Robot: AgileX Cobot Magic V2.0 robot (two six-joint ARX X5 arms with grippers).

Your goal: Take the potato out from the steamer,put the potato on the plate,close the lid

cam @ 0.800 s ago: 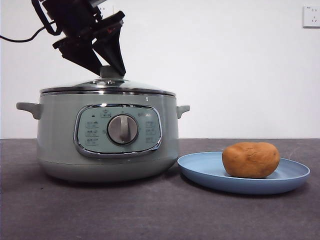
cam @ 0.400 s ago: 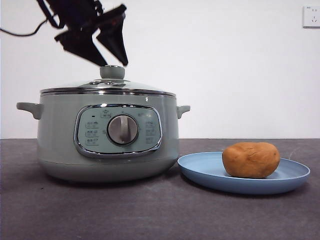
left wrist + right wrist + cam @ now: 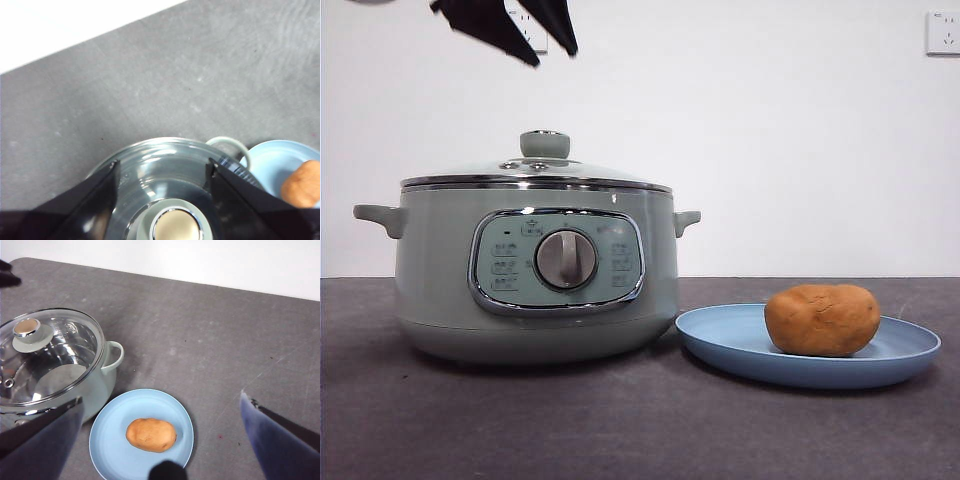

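Observation:
The pale-green steamer [image 3: 535,275] stands on the left of the table with its glass lid [image 3: 535,172] on it. My left gripper [image 3: 553,55] hangs open and empty well above the lid's knob [image 3: 544,144]. In the left wrist view the gripper [image 3: 162,167] is open over the lid [image 3: 165,160] and its knob [image 3: 176,226]. The potato [image 3: 822,319] lies on the light-blue plate [image 3: 720,340], right of the steamer. My right gripper [image 3: 160,397] is open and empty, high above the plate [image 3: 112,440] and the potato [image 3: 151,435].
The dark grey table [image 3: 620,430] runs back to a white wall. A wall socket [image 3: 942,32] is at the top right. One of the steamer's side handles [image 3: 686,219] sticks out toward the plate.
My left gripper has risen from around the lid's knob to the top edge of the front view. The lid stays on the steamer. The potato and plate have not moved.

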